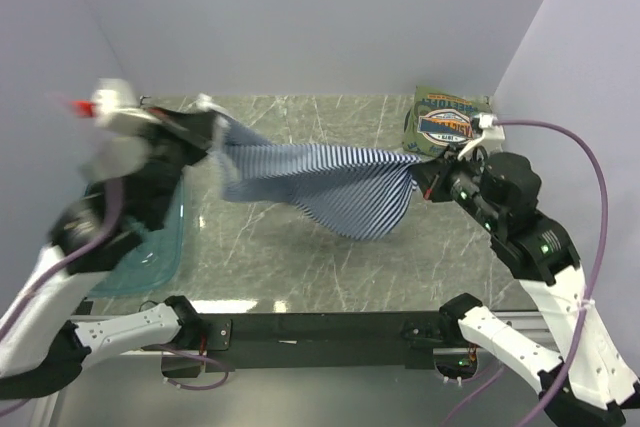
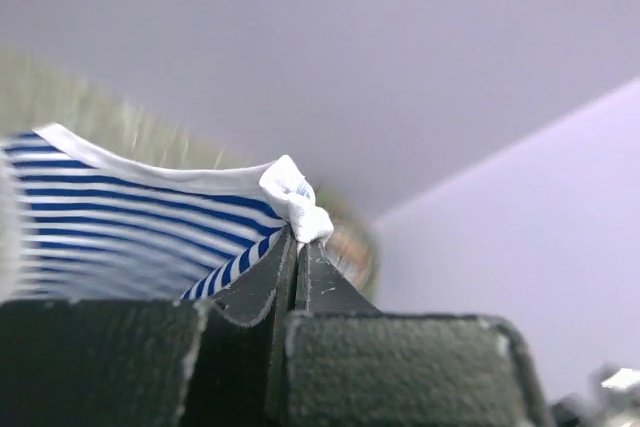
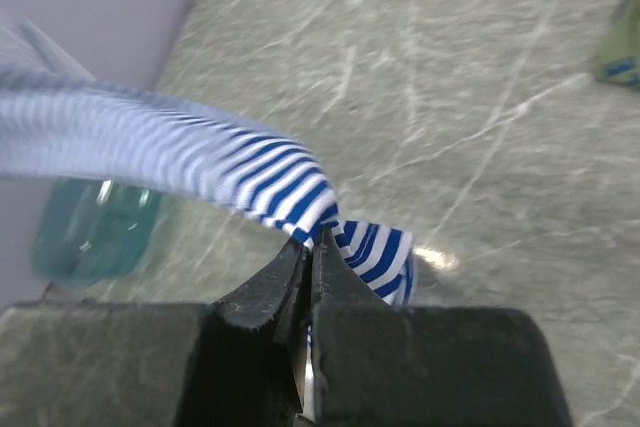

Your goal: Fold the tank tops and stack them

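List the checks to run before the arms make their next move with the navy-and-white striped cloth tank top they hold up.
1. Left gripper holds the navy-and-white striped cloth tank top: ok, jaws shut on its white edge.
2. Right gripper holds the top: ok, jaws shut on striped cloth.
3. Top spread flat between the grippers: not ok, the middle sags and twists.
4. Room to lay it on the grey marbled table: ok, bare surface under the top.
5. Folded olive-green cloth top with oval print out of the way: ok, at the far right corner.
6. Translucent teal plastic tub free of the left arm: cannot tell, the blurred arm overlaps it.
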Robot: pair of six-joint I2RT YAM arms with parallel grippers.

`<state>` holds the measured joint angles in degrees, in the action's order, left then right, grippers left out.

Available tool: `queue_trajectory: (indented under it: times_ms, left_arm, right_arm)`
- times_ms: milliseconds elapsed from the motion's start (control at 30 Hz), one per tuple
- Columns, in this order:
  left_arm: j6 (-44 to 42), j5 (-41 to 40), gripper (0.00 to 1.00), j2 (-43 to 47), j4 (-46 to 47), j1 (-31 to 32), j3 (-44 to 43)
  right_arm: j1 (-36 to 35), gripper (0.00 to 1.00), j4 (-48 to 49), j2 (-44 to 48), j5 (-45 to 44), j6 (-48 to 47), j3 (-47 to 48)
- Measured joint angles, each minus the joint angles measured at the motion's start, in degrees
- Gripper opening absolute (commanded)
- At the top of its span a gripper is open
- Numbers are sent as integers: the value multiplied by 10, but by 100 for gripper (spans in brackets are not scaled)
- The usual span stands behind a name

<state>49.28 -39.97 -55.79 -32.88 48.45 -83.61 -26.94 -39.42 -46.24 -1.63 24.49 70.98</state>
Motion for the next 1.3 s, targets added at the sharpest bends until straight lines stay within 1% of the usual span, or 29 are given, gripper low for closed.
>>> queue_trajectory:
  times_ms: [67, 133, 200, 267, 333, 400, 433, 467, 533, 600, 633, 667, 700, 733, 767, 800, 867, 933, 967, 1067, 1100, 1167, 1233, 1267, 1300]
  left_arm:
    - [-35, -30, 0, 17, 0, -2, -62]
    - [-70, -46, 1, 6, 9, -12, -121]
    - [-99, -24, 1, -34, 14, -52, -177]
    - [-122, 24, 1, -109, 29, -108, -234]
    - [-137, 75, 1, -196, 48, -147, -269]
    - [-148, 130, 1, -299, 60, -175, -311]
    - [-152, 163, 0, -369, 63, -187, -342]
    - [-154, 188, 4, -429, 62, -196, -380]
    - [-156, 251, 18, -586, 63, -211, -478]
    - [-150, 314, 26, -746, 58, -226, -595]
    - [-144, 336, 33, -793, 62, -232, -615]
    - [-127, 375, 45, -849, 68, -239, -606]
    - [-124, 388, 47, -861, 68, -245, -584]
    - [-113, 398, 48, -863, 77, -249, -542]
    - [-106, 407, 53, -863, 78, -254, -486]
    - [-102, 412, 55, -853, 86, -258, -435]
    - [-90, 417, 56, -826, 98, -264, -353]
    - [-78, 414, 56, -770, 114, -266, -261]
    - [-70, 410, 55, -727, 124, -264, -212]
    - [-39, 368, 51, -542, 130, -248, -71]
    - [-24, 346, 50, -467, 137, -238, -33]
    - [1, 312, 49, -344, 162, -216, 31]
    - [31, 283, 45, -233, 176, -191, 104]
    - [44, 274, 44, -189, 189, -183, 145]
    - [60, 265, 43, -145, 191, -176, 192]
  right_arm:
    - [-2, 0, 5, 18, 27, 5, -17]
    - [-3, 0, 14, 35, 44, 13, -37]
    - [-3, 0, 28, 40, 48, 22, -59]
    - [-3, 0, 55, 35, 51, 34, -97]
    - [-3, 0, 76, 18, 52, 48, -140]
    - [-3, 0, 108, -11, 52, 63, -182]
    - [-2, 0, 126, -29, 51, 72, -203]
    - [0, 0, 146, -55, 52, 79, -221]
    - [13, 0, 181, -127, 59, 93, -245]
    - [38, 0, 218, -195, 68, 105, -262]
    - [58, 0, 240, -230, 74, 111, -273]
    - [78, 2, 261, -260, 84, 117, -283]
    - [96, 5, 277, -286, 92, 122, -294]
    - [115, 8, 292, -309, 99, 125, -306]
    - [129, 12, 301, -328, 103, 127, -314]
    - [137, 23, 309, -342, 107, 129, -322]
    - [141, 32, 324, -352, 112, 130, -339]
    - [141, 42, 336, -346, 114, 130, -357]
    - [141, 48, 342, -340, 113, 131, -365]
    - [140, 53, 349, -310, 98, 130, -389]
    - [140, 54, 350, -301, 94, 130, -396]
    - [140, 54, 351, -287, 86, 131, -403]
    - [140, 51, 352, -280, 78, 132, -403]
    - [140, 46, 352, -278, 75, 133, -403]
    - [140, 43, 352, -277, 73, 134, -403]
